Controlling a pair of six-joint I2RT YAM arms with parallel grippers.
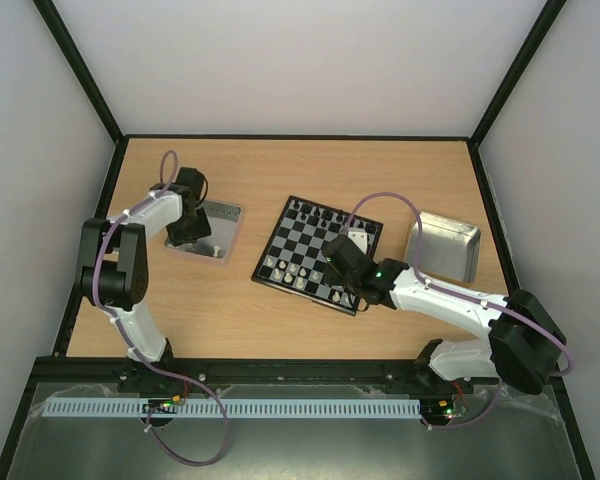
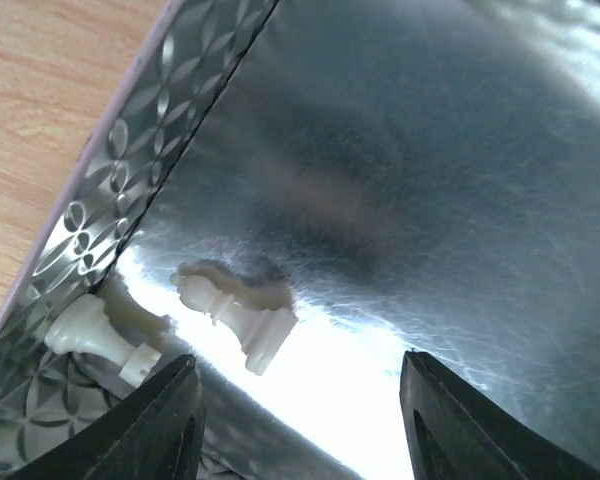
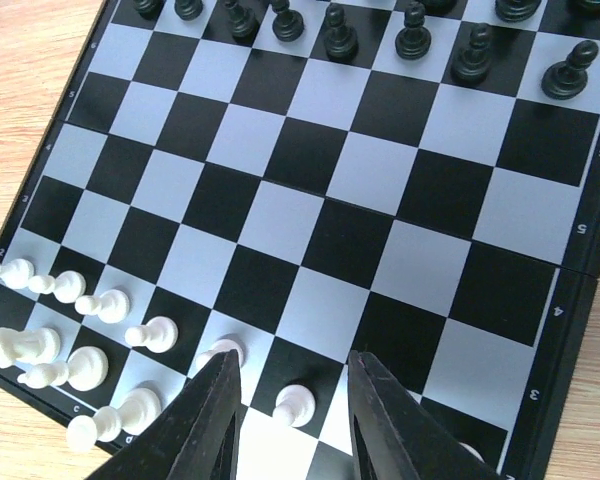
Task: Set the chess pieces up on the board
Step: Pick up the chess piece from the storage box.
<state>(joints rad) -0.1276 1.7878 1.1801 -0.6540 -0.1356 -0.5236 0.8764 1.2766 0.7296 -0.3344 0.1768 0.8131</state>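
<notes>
Left gripper point(image 2: 298, 378) open over tray point(image 2: 120, 190). White piece point(image 2: 235, 315) lies on its side just beyond the tips. Looks small, light, hard and smooth, so it likely rolls or squirts out. Pinch across its waist. Right gripper point(image 3: 292, 362) open, hovering above board point(image 3: 310, 210).

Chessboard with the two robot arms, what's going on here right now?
Two arms are setting up a chess game. The left gripper hangs open over a metal tray where two white pieces lie on their sides. The right gripper is well above the board, its fingers open above the pieces without touching them. The black pieces stand along the far rows; the white rows are only partly filled.
</notes>
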